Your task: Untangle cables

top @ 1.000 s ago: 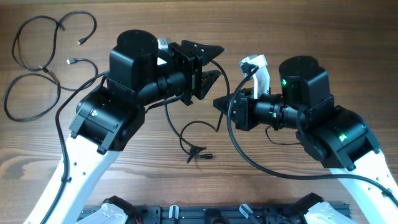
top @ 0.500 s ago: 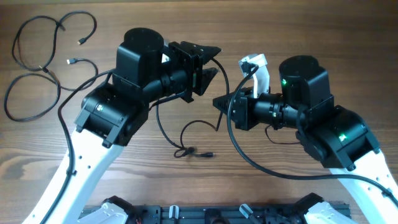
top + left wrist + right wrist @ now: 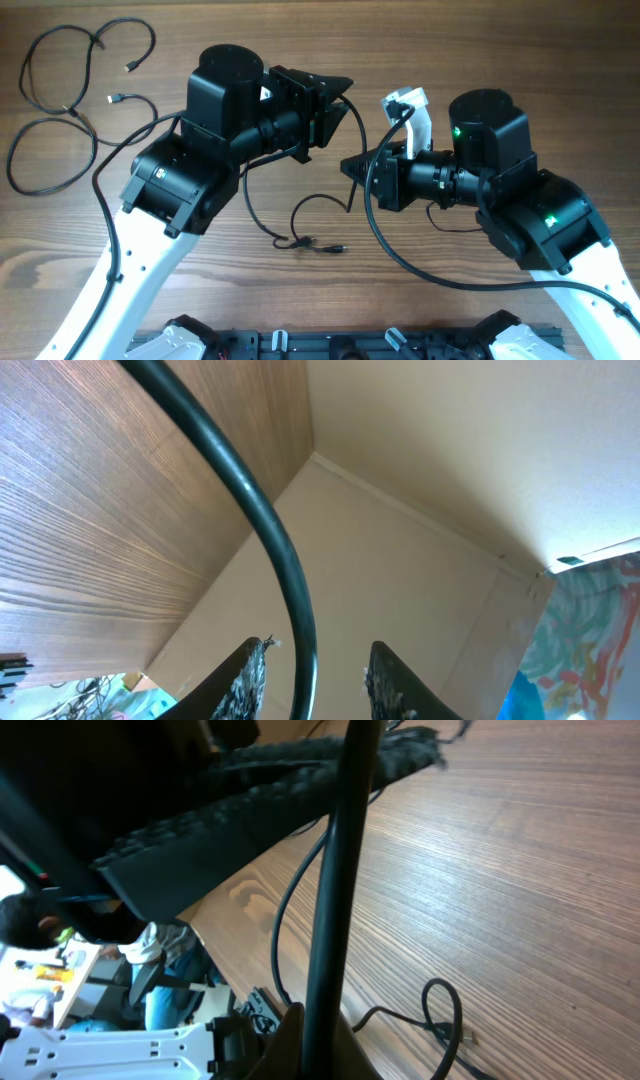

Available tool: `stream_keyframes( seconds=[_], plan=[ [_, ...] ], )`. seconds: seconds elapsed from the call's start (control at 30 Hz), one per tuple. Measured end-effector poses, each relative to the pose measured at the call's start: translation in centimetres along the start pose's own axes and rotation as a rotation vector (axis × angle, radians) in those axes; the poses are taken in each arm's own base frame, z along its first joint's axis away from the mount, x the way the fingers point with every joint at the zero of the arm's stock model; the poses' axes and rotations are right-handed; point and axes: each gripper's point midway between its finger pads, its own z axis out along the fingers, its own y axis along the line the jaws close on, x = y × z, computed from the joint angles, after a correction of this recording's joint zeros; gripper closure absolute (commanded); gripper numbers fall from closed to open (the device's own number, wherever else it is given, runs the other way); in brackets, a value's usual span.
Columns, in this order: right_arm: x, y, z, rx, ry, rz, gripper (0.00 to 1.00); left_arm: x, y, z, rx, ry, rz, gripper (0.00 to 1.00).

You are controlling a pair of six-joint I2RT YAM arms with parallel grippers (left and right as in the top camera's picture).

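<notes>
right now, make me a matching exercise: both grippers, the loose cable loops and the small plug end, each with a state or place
1 left gripper
2 right gripper
3 loose cable loops
4 small plug end

a far left of the table
b shut on a cable
c middle of the table
d open, fingers apart

Pairs: 1-d, 2-b, 3-a, 4-c

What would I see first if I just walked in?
Two robot grippers meet nose to nose over the middle of the wooden table. The right gripper pinches a black cable, and the left gripper has its fingers open on either side of it. More loose cables curl at the table's far left.
</notes>
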Motion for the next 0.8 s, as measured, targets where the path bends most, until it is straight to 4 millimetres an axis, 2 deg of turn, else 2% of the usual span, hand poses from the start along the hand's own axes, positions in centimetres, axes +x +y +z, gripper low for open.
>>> stream_keyframes(
  seconds=[0.3, 0.47, 0.67, 0.8],
  plan=[
    [0.0, 0.4, 0.0, -0.020, 0.001, -0.045, 0.96, -0.5, 0.9, 0.1, -0.034, -0.024, -0.015, 0.64],
    [0.8, 1.4, 0.4, -0.046, 0.030, -0.089, 0.96, -0.8, 0.5, 0.6, -0.020, -0.029, -0.010, 0.66],
    [1.3, 1.9, 0.6, -0.058, 0.043, -0.115, 0.96, -0.8, 0.2, 0.6, -0.009, -0.029, -0.006, 0.75],
    [1.3, 1.9, 0.6, -0.056, 0.043, -0.115, 0.96, -0.9, 0.3, 0.6, -0.013, -0.036, -0.009, 0.90]
  ],
)
